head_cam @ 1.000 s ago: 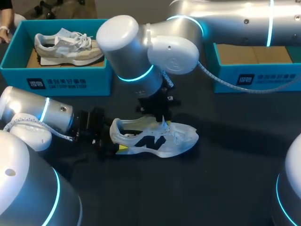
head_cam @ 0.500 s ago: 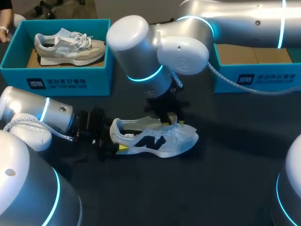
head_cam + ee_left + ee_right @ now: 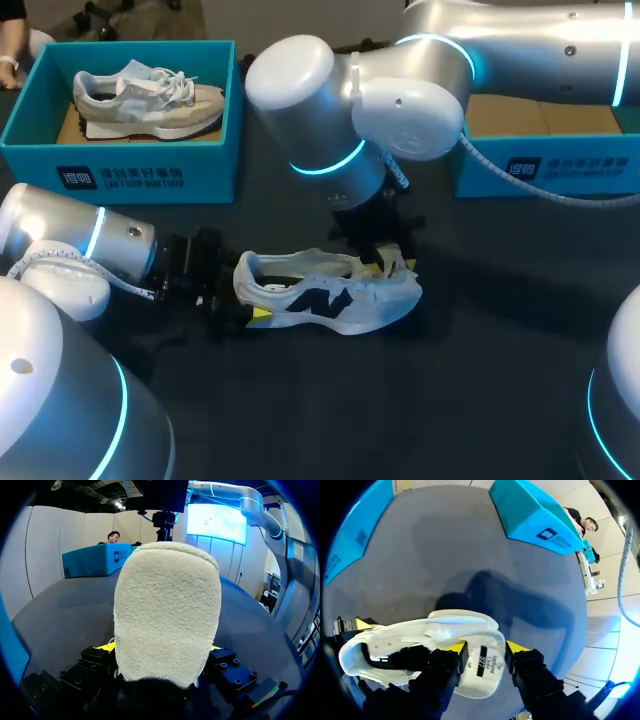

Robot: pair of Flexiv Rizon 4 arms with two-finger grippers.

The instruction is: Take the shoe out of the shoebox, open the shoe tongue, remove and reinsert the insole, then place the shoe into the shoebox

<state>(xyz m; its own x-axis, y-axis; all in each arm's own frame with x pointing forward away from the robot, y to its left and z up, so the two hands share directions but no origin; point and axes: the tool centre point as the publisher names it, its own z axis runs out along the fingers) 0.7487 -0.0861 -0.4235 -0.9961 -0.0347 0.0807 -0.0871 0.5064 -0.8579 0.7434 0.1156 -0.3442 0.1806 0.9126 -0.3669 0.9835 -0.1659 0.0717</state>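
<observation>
Head view: the shoe (image 3: 335, 300) lies on the table (image 3: 480, 400), outside the box (image 3: 130, 165). The left tool (image 3: 240, 300) is at its heel (image 3: 245, 278), and the right tool (image 3: 385, 262) is over its laces.

Left wrist view: the left tool's tips pinch the heel from both sides.

Right wrist view: the right tool's tips press on the tongue (image 3: 482, 672) from either side.

The head view looks down on the table (image 3: 500, 400) from above and behind. The left wrist view closely faces the shoe (image 3: 330, 298) at its heel (image 3: 167, 610), the right overlooks its tongue (image 3: 485, 662); all share the shoe.
</observation>
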